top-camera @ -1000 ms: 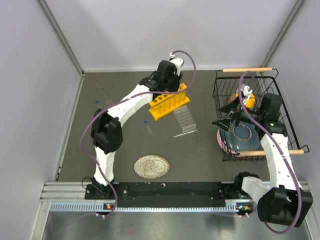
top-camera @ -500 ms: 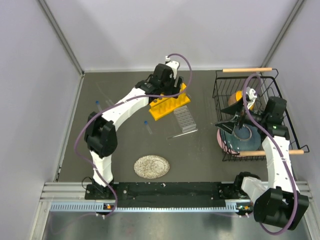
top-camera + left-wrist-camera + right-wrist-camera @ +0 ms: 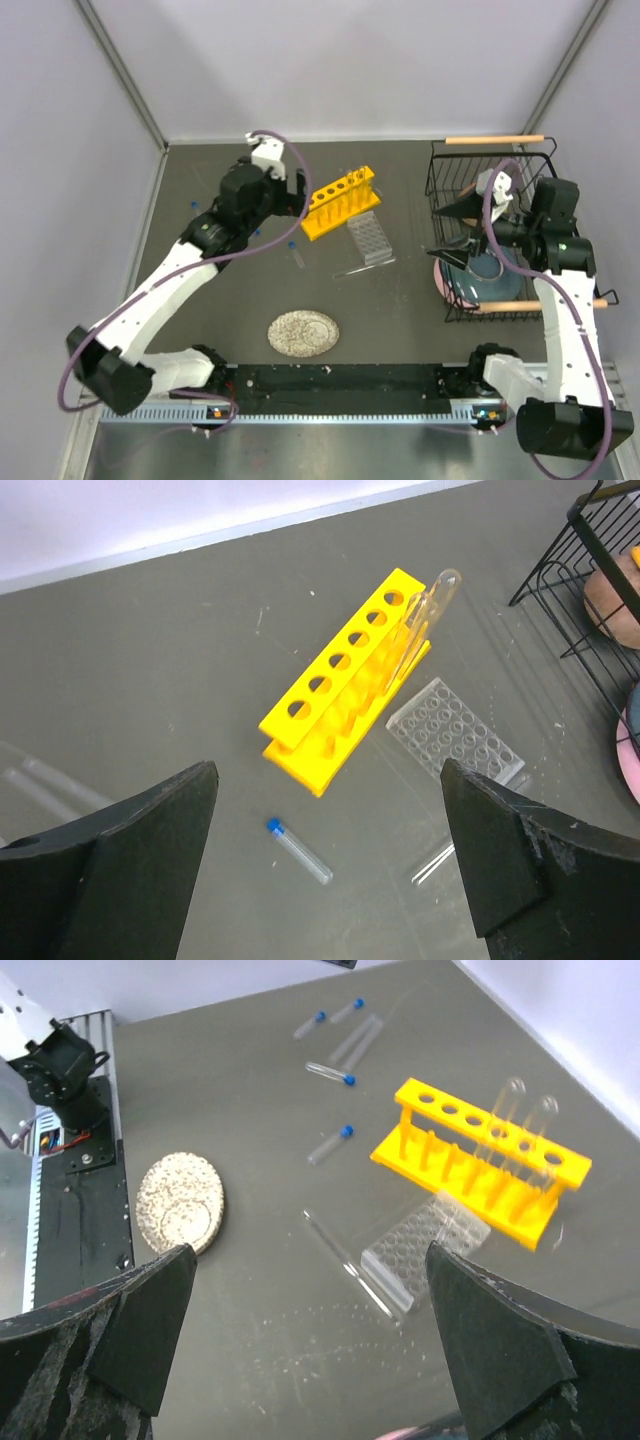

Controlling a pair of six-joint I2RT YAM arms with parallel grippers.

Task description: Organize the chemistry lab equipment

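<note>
Yellow test-tube rack [image 3: 340, 202] just right of the left pincer [image 3: 328, 775], pincer gaping wide, empty, rack near worktop's far edge holding two glass tubes [image 3: 510, 1105], clear gridded rack [image 3: 368, 238] and blue-capped vial [image 3: 297, 250] alongside, right pincer [image 3: 310, 1252] wide open, empty, over wire basket [image 3: 480, 150] at right edge.

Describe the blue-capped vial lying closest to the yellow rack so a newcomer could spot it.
Find the bright yellow six-hole plastic test-tube rack near the middle of the dark grey table. Just off its near-left end lies a small clear vial with a blue cap, alone on bare tabletop. The other blue-capped vials lie much further left.
</note>
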